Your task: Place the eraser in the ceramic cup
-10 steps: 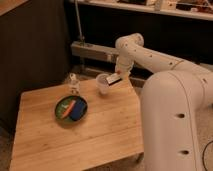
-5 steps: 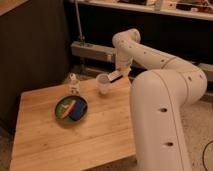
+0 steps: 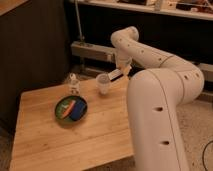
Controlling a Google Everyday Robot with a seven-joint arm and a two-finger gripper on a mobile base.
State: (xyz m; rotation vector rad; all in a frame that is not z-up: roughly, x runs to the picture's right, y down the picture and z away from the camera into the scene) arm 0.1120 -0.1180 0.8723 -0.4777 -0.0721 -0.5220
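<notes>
The white ceramic cup [image 3: 103,84] stands upright at the far edge of the wooden table [image 3: 60,140]. My gripper [image 3: 120,73] hangs just right of the cup and slightly above its rim. It is shut on the eraser [image 3: 115,76], a small white block with a dark underside. The eraser's free end points toward the cup's mouth and stays outside the cup.
A green round plate [image 3: 62,111] left of centre holds a blue block [image 3: 77,110] and an orange piece [image 3: 71,105]. A small white figurine-like bottle [image 3: 74,84] stands behind the plate, left of the cup. My bulky white arm [image 3: 157,110] covers the table's right side.
The gripper has moved only slightly with the eraser, ending right beside the cup's rim. The cup, plate and bottle have not moved.
</notes>
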